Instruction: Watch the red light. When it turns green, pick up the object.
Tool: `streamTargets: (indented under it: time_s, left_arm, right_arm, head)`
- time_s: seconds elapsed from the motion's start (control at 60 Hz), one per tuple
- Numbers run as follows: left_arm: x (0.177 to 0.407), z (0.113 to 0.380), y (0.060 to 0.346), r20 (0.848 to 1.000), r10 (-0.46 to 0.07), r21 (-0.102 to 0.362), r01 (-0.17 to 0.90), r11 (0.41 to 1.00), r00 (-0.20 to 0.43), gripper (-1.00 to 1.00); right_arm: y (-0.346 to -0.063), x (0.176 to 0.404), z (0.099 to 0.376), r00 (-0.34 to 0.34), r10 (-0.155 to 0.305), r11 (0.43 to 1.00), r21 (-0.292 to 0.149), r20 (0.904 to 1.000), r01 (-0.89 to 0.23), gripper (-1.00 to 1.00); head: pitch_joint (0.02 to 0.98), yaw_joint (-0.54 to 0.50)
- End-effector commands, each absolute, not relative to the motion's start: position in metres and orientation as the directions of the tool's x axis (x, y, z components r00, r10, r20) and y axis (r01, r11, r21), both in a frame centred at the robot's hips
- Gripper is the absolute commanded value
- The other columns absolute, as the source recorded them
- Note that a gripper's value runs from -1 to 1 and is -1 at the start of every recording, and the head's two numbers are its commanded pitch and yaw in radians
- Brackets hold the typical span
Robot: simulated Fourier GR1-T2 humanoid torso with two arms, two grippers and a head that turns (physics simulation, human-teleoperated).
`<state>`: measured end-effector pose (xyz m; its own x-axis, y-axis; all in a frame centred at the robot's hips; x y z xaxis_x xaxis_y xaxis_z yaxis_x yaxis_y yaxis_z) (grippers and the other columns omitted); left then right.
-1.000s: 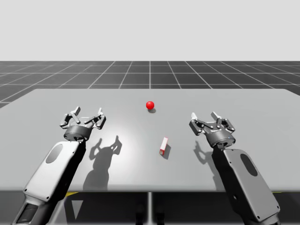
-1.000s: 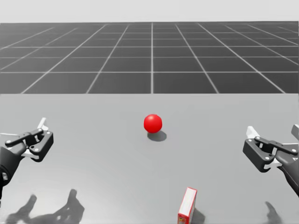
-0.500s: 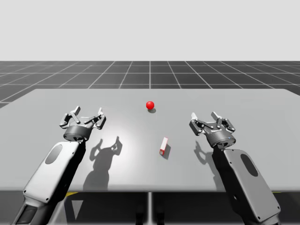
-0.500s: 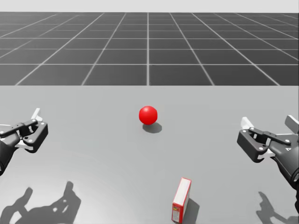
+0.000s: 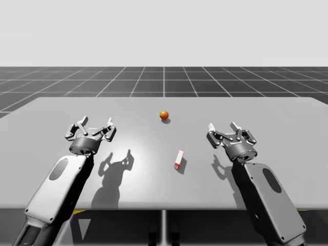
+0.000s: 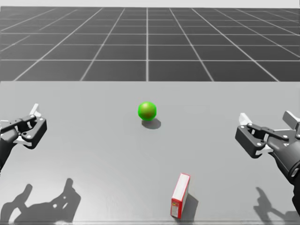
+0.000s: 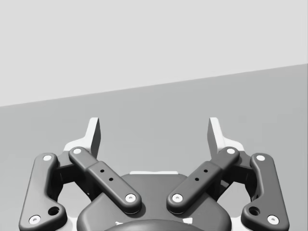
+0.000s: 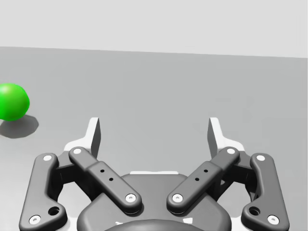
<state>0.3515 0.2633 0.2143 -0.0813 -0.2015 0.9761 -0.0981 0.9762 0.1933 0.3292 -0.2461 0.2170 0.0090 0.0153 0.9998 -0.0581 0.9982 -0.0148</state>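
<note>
The light is a small ball [image 6: 147, 111] at the middle back of the table. It glows green in the head view and in the right wrist view [image 8: 12, 101], and looks orange-green in the high view [image 5: 164, 115]. A small red and white box [image 6: 180, 195] stands on its narrow edge nearer to me, a little right of centre [image 5: 179, 159]. My left gripper [image 5: 95, 125] [image 6: 28, 124] [image 7: 154, 132] hovers open at the left, far from the box. My right gripper [image 5: 225, 129] [image 6: 266, 119] [image 8: 154, 132] is open to the right of the box, with nothing between its fingers.
The grey table [image 5: 287, 128] carries just the ball and the box. Its front edge lies close in front of the box in the head view. A dark gridded floor stretches beyond the far edge.
The ball has gone from red to green. My head has turned slightly downward, so the scene sits higher in the head view. Neither arm nor the box has moved.
</note>
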Motion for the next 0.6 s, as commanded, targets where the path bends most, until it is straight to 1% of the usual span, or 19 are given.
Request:
streamTargets:
  time_s: [0.017,0.217,0.267,0.35,0.483,0.6]
  left_arm:
    - [0.3515,0.2142,0.263,0.976,-0.202,0.194,-0.097,0.976,-0.082,-1.0]
    - [0.3514,0.2144,0.2623,0.976,-0.203,0.196,-0.092,0.976,-0.083,-1.0]
    - [0.3515,0.2145,0.2621,0.976,-0.203,0.196,-0.09,0.977,-0.083,-1.0]
    - [0.3516,0.2146,0.2616,0.975,-0.205,0.198,-0.086,0.976,-0.083,-1.0]
    - [0.352,0.2146,0.2608,0.975,-0.205,0.198,-0.085,0.977,-0.082,-1.0]
    - [0.352,0.2149,0.26,0.976,-0.204,0.197,-0.086,0.977,-0.081,-1.0]
  right_arm:
    - [-0.2457,0.3295,0.2168,0.009,0.016,0.998,-0.015,0.9998,-0.06,-1.0]
    - [-0.2443,0.3291,0.2175,0.01,0.009,0.998,-0.008,0.9999,-0.064,-1.0]
    - [-0.244,0.3291,0.2176,0.01,0.008,0.998,-0.008,0.9999,-0.065,-1.0]
    - [-0.2427,0.3289,0.2179,0.009,0.009,0.998,-0.009,0.9999,-0.069,-1.0]
    - [-0.2422,0.329,0.218,0.014,0.003,0.997,-0.002,0.9999,-0.073,-1.0]
    - [-0.2417,0.3283,0.2193,0.012,0.0,0.997,0.001,0.9999,-0.076,-1.0]
  head:
    - [0.609,-0.02]
    - [0.723,-0.08]
    - [0.737,-0.08]
    - [0.798,-0.1]
    - [0.866,-0.11]
    - [0.889,-0.11]
